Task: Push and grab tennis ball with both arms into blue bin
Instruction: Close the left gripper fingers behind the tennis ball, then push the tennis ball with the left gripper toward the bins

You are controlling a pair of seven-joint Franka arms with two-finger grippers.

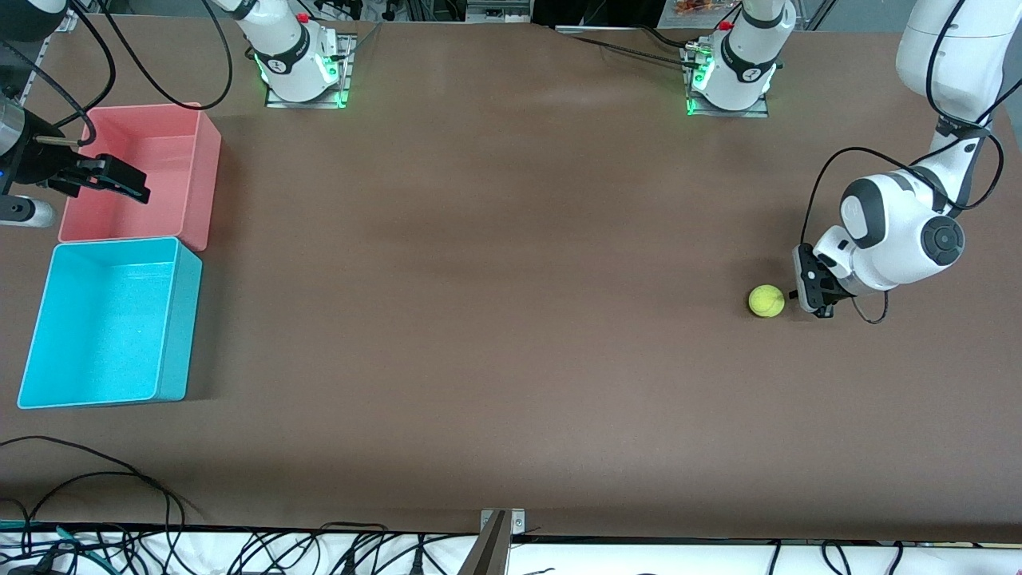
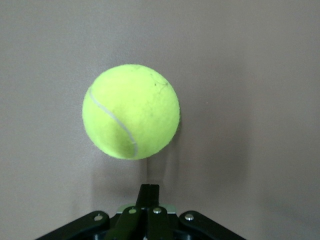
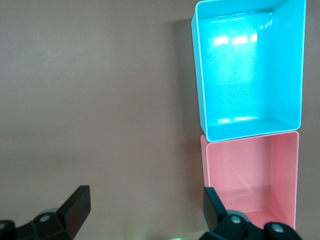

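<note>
The yellow-green tennis ball [image 1: 766, 301] lies on the brown table toward the left arm's end. My left gripper [image 1: 816, 297] is low at the table right beside the ball, a small gap between them, its fingers shut together and empty. In the left wrist view the ball [image 2: 131, 111] sits just ahead of the shut fingertips of the left gripper [image 2: 150, 189]. My right gripper [image 1: 120, 180] is open and empty, up in the air at the pink bin. The blue bin [image 1: 185, 319] stands empty at the right arm's end and shows in the right wrist view [image 3: 198, 75] ahead of the right gripper [image 3: 145, 207].
A pink-red bin [image 1: 206, 188], also empty, touches the blue bin on the side farther from the front camera; it shows in the right wrist view [image 3: 206, 172]. Wide bare table lies between the ball and the bins. Cables [image 1: 120, 479] run along the table's near edge.
</note>
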